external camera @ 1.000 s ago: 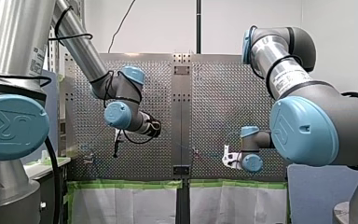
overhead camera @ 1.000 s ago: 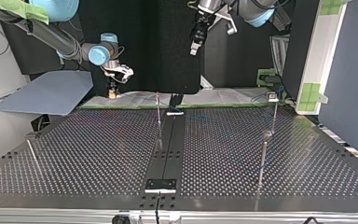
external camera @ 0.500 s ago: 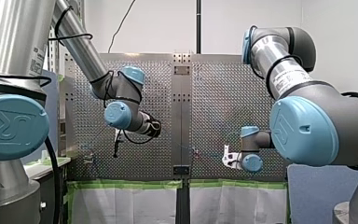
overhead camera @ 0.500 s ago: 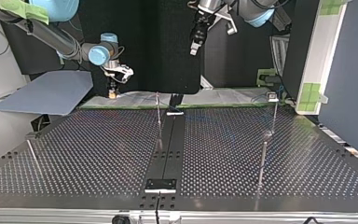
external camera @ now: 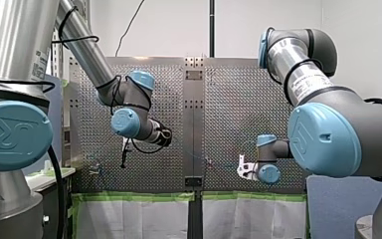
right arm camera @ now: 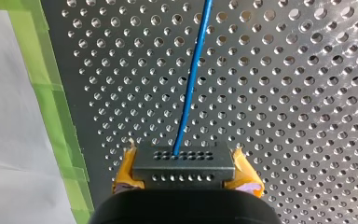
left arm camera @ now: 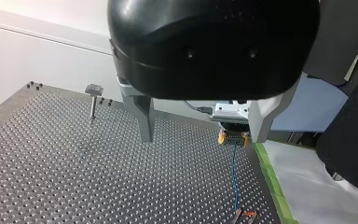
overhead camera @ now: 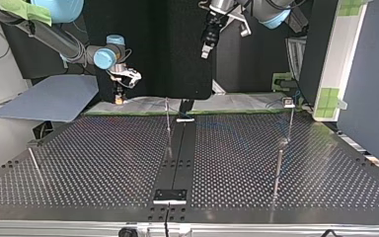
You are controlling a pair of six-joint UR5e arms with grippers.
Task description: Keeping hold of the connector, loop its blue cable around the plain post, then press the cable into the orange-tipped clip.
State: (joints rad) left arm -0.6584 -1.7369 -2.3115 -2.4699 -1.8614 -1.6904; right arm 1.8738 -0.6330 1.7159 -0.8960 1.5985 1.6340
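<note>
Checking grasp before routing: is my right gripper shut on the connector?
Shut. Right wrist view: the right gripper has its yellow pads against both ends of the connector; blue cable leads ahead.

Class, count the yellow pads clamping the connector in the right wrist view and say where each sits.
2. One yellow pad presses one end of the dark rectangular connector, the other the opposite end. Their lower parts are hidden from view.
</note>
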